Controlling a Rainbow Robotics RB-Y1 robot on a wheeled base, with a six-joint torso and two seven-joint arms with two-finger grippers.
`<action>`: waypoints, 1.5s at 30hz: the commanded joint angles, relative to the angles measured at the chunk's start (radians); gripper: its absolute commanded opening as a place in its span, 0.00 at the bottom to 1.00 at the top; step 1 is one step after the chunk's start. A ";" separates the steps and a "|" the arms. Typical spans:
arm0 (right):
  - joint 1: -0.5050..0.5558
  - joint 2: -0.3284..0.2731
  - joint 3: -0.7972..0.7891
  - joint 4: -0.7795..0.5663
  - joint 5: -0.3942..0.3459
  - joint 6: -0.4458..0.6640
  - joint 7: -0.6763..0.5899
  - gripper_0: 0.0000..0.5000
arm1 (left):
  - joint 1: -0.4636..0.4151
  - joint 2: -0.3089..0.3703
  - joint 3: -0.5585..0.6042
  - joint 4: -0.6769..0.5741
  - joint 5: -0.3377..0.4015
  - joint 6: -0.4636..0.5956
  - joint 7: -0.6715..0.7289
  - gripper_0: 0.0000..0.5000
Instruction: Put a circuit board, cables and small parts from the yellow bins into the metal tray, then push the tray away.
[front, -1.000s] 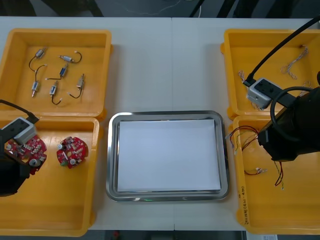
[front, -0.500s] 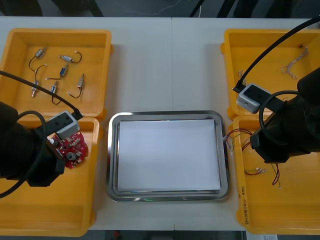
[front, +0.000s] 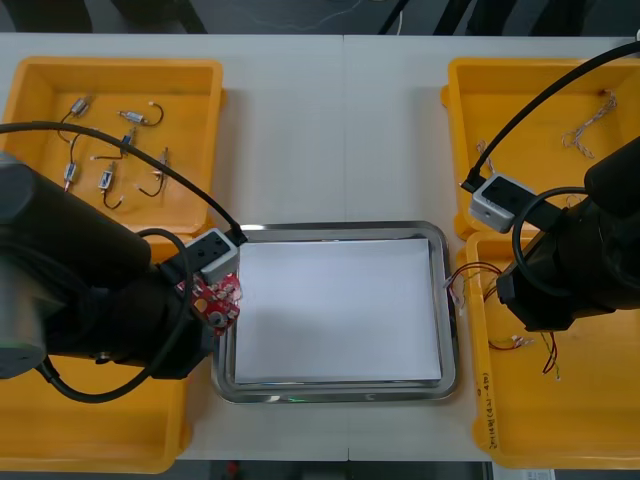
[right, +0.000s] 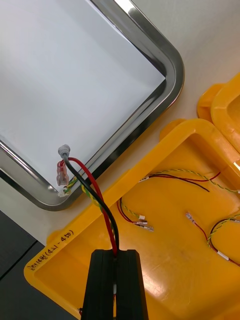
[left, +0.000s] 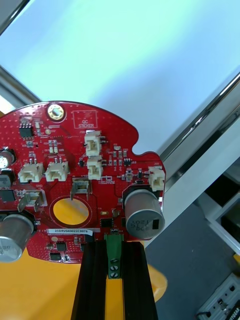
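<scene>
My left gripper (left: 115, 247) is shut on a round red circuit board (left: 75, 175), clamping its green terminal. In the front view the circuit board (front: 215, 298) hangs over the left rim of the metal tray (front: 340, 232), which is white inside. My right gripper (right: 116, 255) is shut on a cable with red and black wires (right: 95, 195). The cable's connector ends dangle over the tray's rim (right: 165, 95) on its right side. In the front view the cable (front: 468, 275) shows between the tray and the near right yellow bin (front: 560, 420).
The far left bin (front: 30, 110) holds several small metal parts (front: 110, 150). Light twisted cables (front: 585, 125) lie in the far right bin (front: 470, 100). More red and yellow cables (right: 175, 177) lie in the near right bin. My left arm covers much of the near left bin (front: 90, 440).
My left arm has carried the circuit board rightward out of the near left bin to the tray's left rim. My right arm has drifted slightly left with the cable.
</scene>
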 joint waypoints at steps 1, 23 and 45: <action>-0.030 0.015 0.009 -0.030 0.014 0.007 0.004 0.00 | -0.091 -0.065 -0.088 0.035 -0.049 -0.006 0.038 0.00; -0.030 0.015 0.011 -0.030 0.031 0.013 -0.007 0.00 | -0.198 -0.134 -0.424 0.244 -0.203 -0.279 0.120 0.00; -0.030 0.015 0.009 -0.029 0.040 0.022 -0.015 0.00 | -0.203 -0.088 -0.599 0.304 -0.313 -0.452 0.192 0.00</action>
